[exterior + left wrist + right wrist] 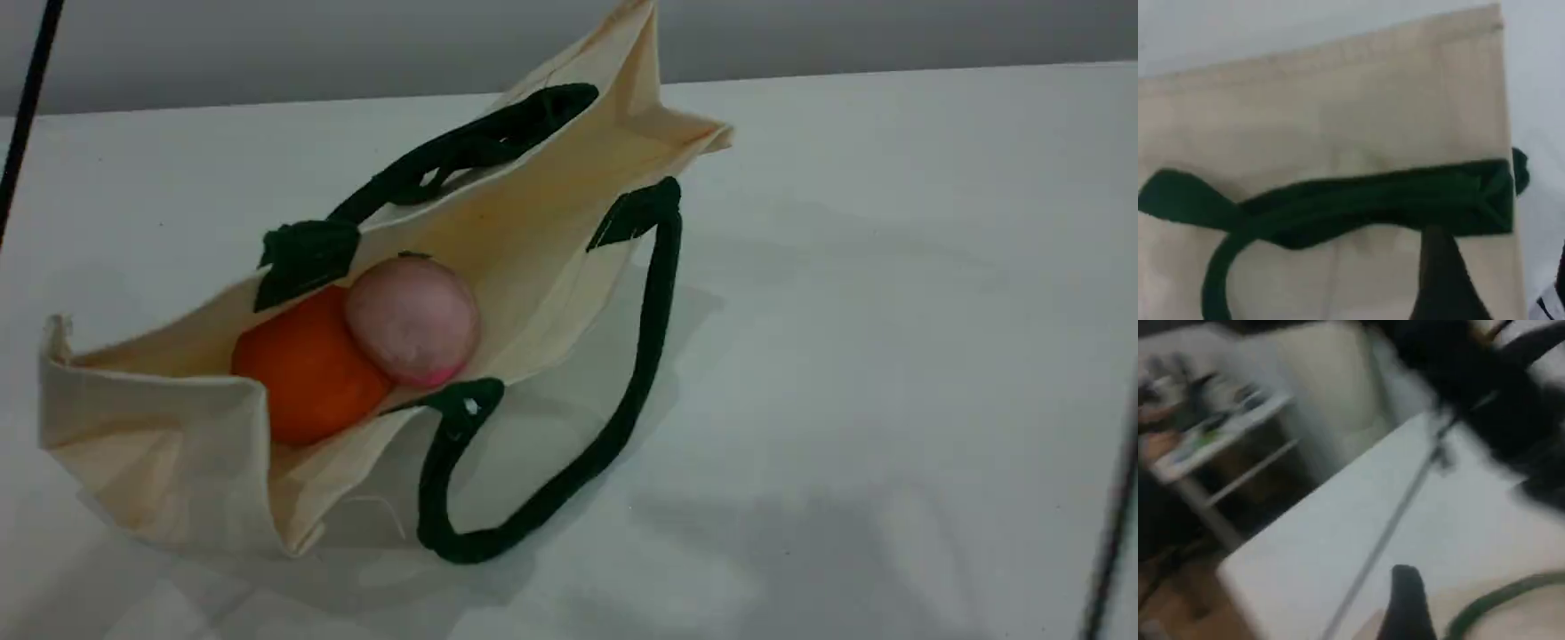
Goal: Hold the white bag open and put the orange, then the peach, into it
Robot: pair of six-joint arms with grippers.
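The white bag lies on its side on the table with its mouth gaping toward the camera. Inside it sit the orange and, against the orange's right side, the peach. One green handle loops onto the table in front, and the other handle lies along the far rim. Neither gripper appears in the scene view. My left gripper hovers over the bag's cloth and green handle, with nothing in it. My right gripper shows one blurred fingertip near a green strap.
The white table stretches to the right of the bag. A black cable hangs at the left edge and a dark cable at the right edge. Beyond the table edge, the right wrist view shows a cluttered shelf.
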